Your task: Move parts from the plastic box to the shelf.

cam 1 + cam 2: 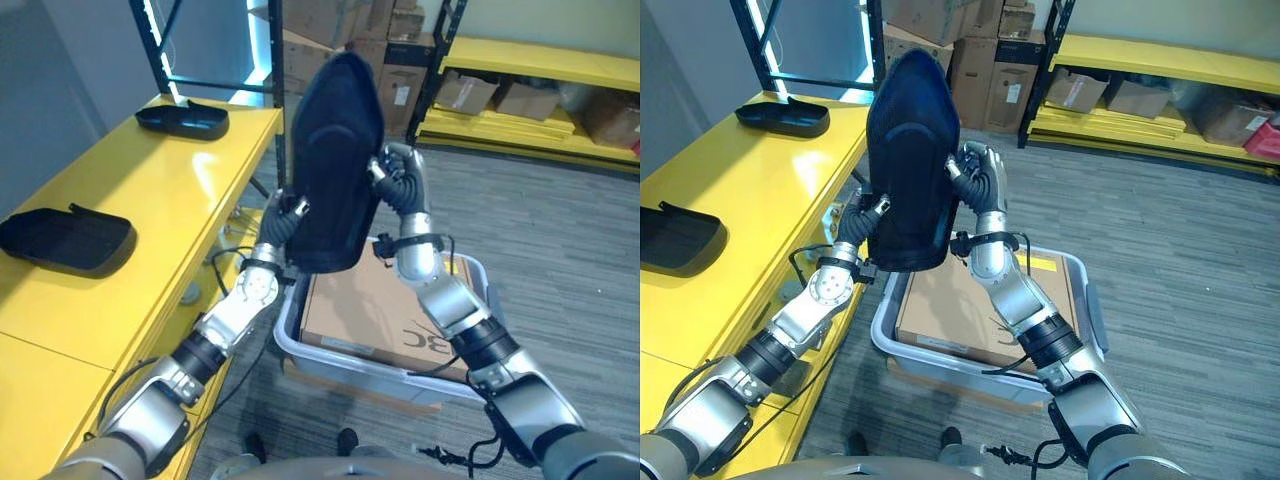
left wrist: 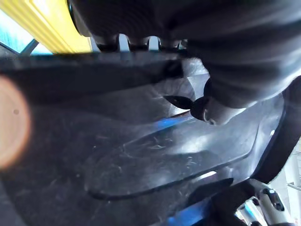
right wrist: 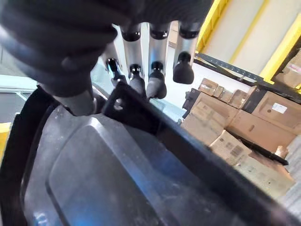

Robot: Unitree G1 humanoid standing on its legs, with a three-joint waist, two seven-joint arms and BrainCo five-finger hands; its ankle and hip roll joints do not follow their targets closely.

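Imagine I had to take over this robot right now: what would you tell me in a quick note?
Left hand: gripping the lower left edge of the big black part.
Right hand: fingers curled over its right edge.
The part is held upright in the air, above the grey plastic box, which holds a cardboard carton.
Done: two black parts already lie on the yellow shelf on the robot's left.
Left: swing the held part over to the shelf and set it down.
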